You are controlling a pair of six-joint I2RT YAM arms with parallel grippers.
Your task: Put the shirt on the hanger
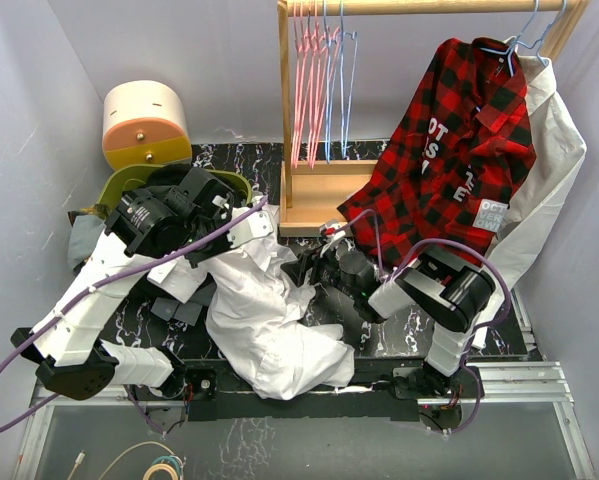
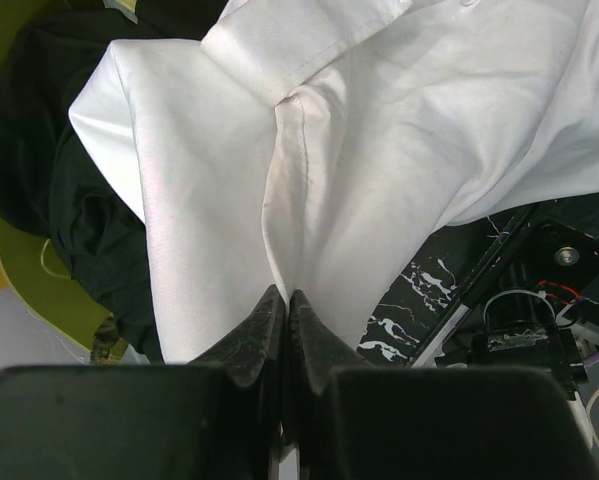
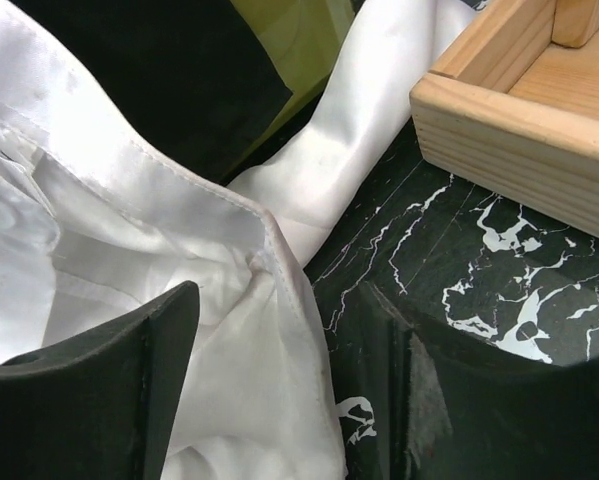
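The white shirt [image 1: 269, 325] lies crumpled on the dark marble table, between the two arms. My left gripper [image 1: 262, 235] is shut on a fold of the shirt [image 2: 379, 150], which hangs from its closed tips [image 2: 284, 300]. My right gripper [image 1: 304, 268] is open low over the table, and a hemmed edge of the shirt [image 3: 129, 260] lies between its two fingers [image 3: 279, 300]. A light blue wire hanger [image 1: 350, 90] hangs on the wooden rail among the pink ones, away from both grippers.
The wooden rack's base [image 1: 319, 195] stands just behind the right gripper [image 3: 509, 120]. Pink hangers [image 1: 309, 80] hang on the rail. A red plaid shirt [image 1: 454, 140] and another white garment [image 1: 554, 170] hang at the right. A black garment [image 2: 39, 150] and a green bin [image 1: 129, 185] lie at the left.
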